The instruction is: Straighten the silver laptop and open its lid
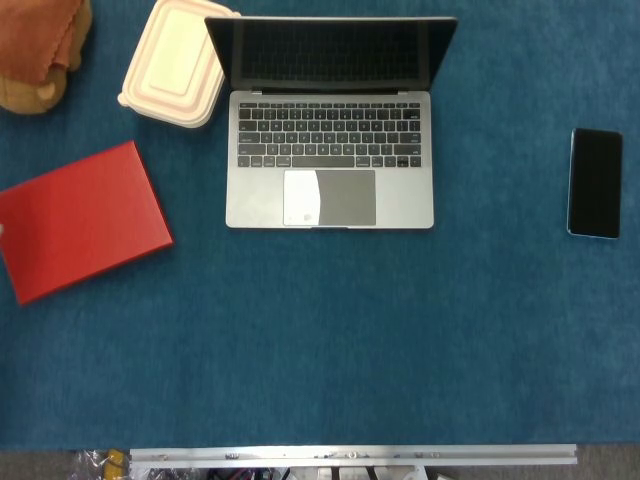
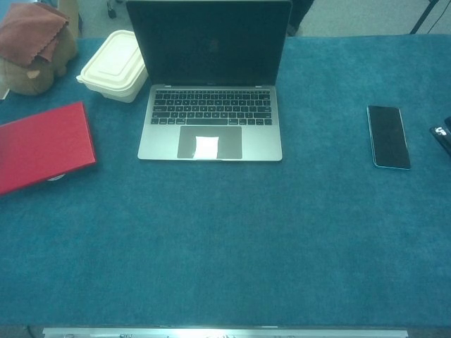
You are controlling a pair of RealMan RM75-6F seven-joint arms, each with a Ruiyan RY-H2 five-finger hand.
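The blue table (image 1: 330, 330) carries an open silver laptop (image 1: 330, 185) (squared up), red folder (image 1: 85, 218), phone (image 1: 595, 182) and lidded container (image 1: 175, 65).

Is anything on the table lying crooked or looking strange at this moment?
The silver laptop sits square with its lid open. The red book lies askew, turned against the table's edges. A small white patch sits on the laptop's trackpad; what it is, I cannot tell.

Open cloth in front of the laptop, clutter at its left and back-left

We take the open silver laptop (image 1: 330, 135) as our landmark: in front of it we see bare teal tablecloth (image 1: 330, 340) to the near edge. A cream lidded plastic food box (image 1: 176, 63) sits just beside its back-left corner, a flat red rectangular folder (image 1: 82, 219) lies left, a brown plush toy (image 2: 35, 46) stands farther back-left, and a black smartphone (image 1: 595, 182) lies well apart on the right.
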